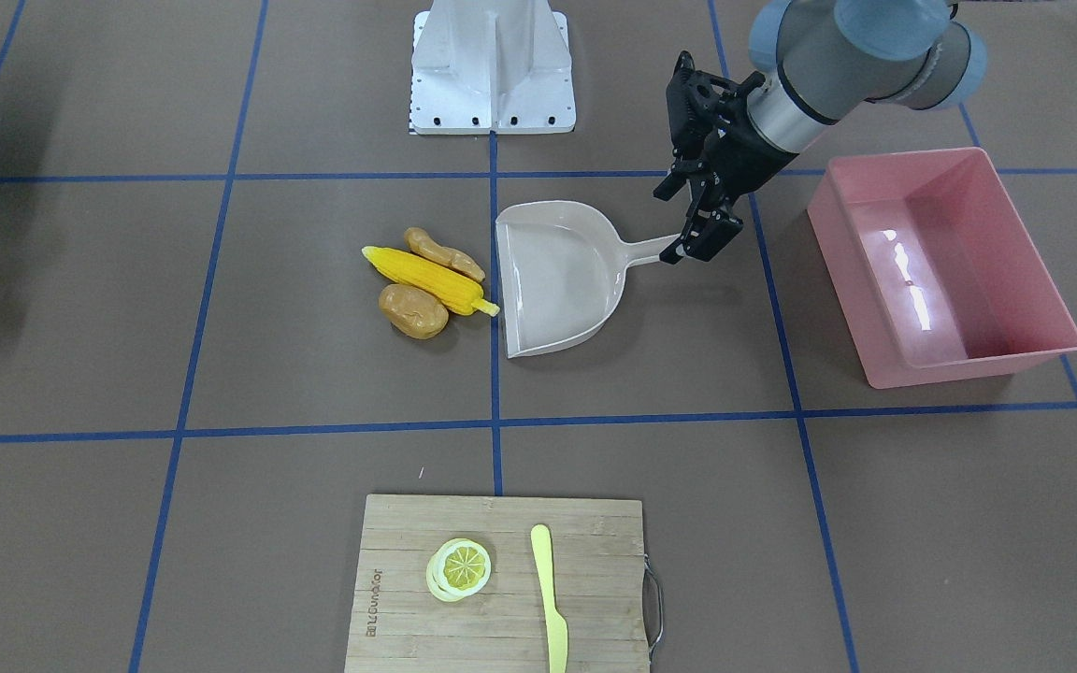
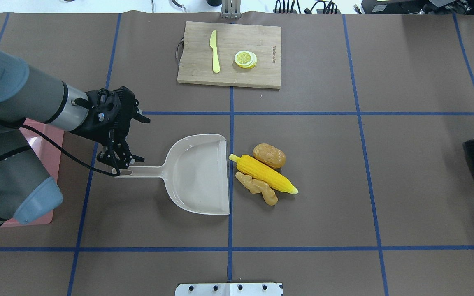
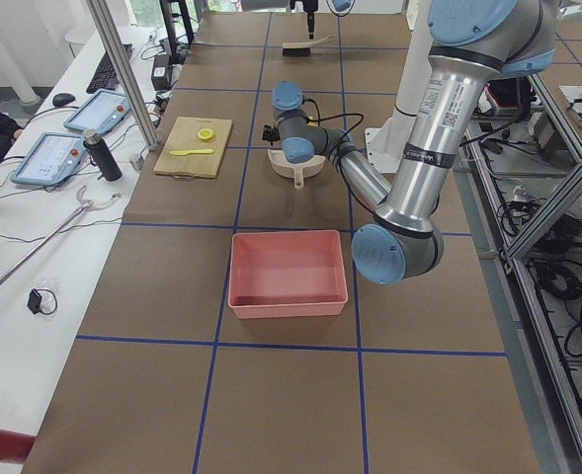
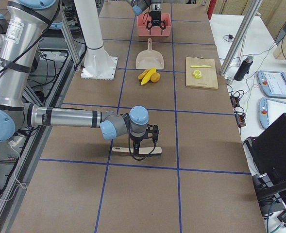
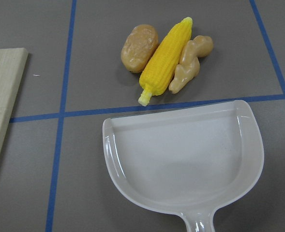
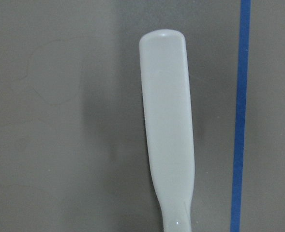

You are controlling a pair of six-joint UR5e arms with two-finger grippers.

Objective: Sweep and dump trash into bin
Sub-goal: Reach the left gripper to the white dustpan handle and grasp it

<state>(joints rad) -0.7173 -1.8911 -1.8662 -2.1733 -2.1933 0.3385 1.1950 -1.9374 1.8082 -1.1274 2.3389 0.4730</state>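
Overhead exterior: beige dustpan [image 2: 198, 176] lies flat mid-table [image 2: 344, 164], with its handle [image 2: 144, 171] pointing toward the L arm. Corn cob [image 2: 263, 173], potato [image 2: 269, 155] and ginger root [image 2: 257, 188] lie bunched together on the table just beyond the pan's open mouth, all outside it. The corn's stub end is nearly at the lip. L gripper [image 2: 118, 163] hovers open above the handle's end, not clamped on it.

Pink bin [image 1: 969, 365] stands past the handle end, well apart from the foods. R gripper [image 4: 143, 144] hangs over a brush [image 4: 135, 151]. It shows only from the side, but it's open and not yet holding the brush. Lemon slice [image 2: 245, 58] & knife [image 2: 214, 51] lie on the cutting board [image 2: 261, 78].
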